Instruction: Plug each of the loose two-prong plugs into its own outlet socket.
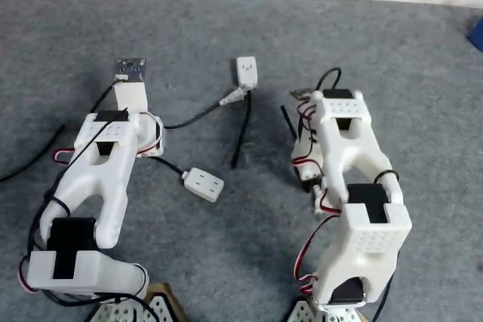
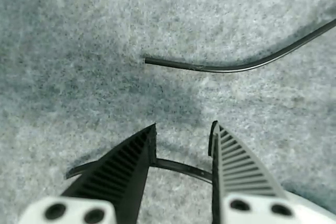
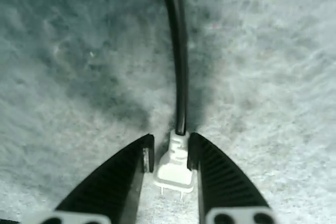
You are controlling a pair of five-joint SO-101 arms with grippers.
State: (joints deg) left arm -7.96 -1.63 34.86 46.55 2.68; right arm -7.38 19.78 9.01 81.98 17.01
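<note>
Right now the right gripper [image 3: 170,140] is part open around a white two-prong plug [image 3: 175,169], one black finger on each side of the plug body but not yet closed on it. The plug's two prongs are pointing back toward the wrist. Its black cord [image 3: 178,51] is running straight out from between the fingertips and lying on the grey carpet [image 3: 273,77].

The left gripper [image 2: 184,127] is hovering low over the carpet with its fingers [image 2: 123,174] spread fairly wide and nothing between them. A thin black cable [image 2: 181,169] is passing on the carpet underneath the gap. A second cable [image 2: 236,66] is curving across farther out, its free end lying on the carpet near the middle of the left wrist view.

In the high view two white outlet sockets are lying on the carpet between the arms. The far outlet socket [image 1: 246,72] is sitting with a white connector piece [image 1: 232,98] touching its near edge; cannot tell whether that is a seated plug. The near outlet socket [image 1: 204,184] is lying tilted, just beside the arm on that view's left side [image 1: 102,164], with a black cable leaving it toward that arm. The other arm [image 1: 351,156] is bending over the carpet well apart from both sockets, covering its own gripper.
</note>
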